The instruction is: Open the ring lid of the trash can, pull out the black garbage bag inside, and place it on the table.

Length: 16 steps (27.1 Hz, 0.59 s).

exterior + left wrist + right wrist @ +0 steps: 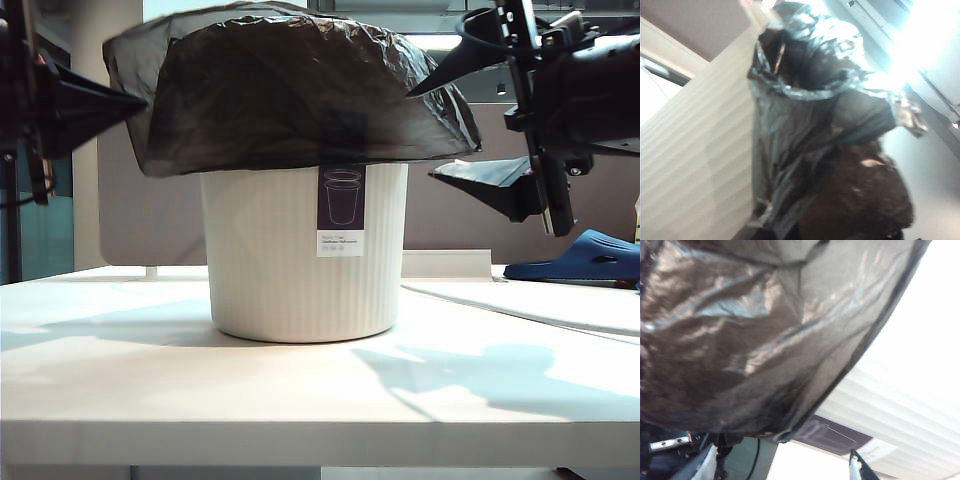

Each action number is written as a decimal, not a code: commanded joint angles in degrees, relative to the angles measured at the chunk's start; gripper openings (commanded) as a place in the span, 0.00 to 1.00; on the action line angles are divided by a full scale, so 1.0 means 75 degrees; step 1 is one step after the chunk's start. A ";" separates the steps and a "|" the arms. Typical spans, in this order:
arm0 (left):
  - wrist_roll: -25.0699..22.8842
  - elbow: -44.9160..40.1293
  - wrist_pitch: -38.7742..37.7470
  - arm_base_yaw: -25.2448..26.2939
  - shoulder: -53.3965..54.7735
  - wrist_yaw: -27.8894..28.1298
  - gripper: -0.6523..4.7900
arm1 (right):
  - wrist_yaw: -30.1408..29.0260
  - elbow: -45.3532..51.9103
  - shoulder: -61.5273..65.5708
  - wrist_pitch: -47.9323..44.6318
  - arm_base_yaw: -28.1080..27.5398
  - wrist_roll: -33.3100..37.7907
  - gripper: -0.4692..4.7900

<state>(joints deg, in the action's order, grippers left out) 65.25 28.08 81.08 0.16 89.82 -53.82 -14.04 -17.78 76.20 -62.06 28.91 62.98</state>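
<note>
My left pincer (140, 100) is squeezed tight on the left edge of the black garbage bag (290, 85). It sits at about nine o'clock from the trash can (305, 255), up near the can's top. In my left wrist view the black garbage bag (810, 130) is bunched and crinkly right in front of me, and the ribbed wall of the trash can (695, 165) runs beside it.

My right pincer (450, 130) is spread wide at about three o'clock from the can. Its upper finger (450, 65) pokes against the bag's right edge. Its lower finger (490, 180) hangs in the air below the bag, apart from the can. It has hold of nothing. In my right wrist view the shiny bag (755, 335) fills most of what I see, and its dark edge curves over the can's ribbed wall (900, 410) and the purple label (832, 435).

The bag is puffed up like a dome over the can's mouth, and its edges hang out past the rim on both sides.

The can stands upright in the middle of the white bench (300, 390). The bench has lots of bare room in front, at six o'clock, out to its thick front edge. A blue slipper (590, 258) lies far off at three o'clock, behind the bench.
</note>
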 commanded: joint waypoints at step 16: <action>0.0854 -0.0895 0.0236 -0.0268 -0.2483 -0.0475 0.11 | 0.2180 0.0079 0.0574 -0.2340 0.2130 0.0603 0.73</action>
<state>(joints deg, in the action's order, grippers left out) 70.74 21.39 81.23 -1.34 72.10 -57.54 -0.40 -17.08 80.66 -76.69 43.88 67.51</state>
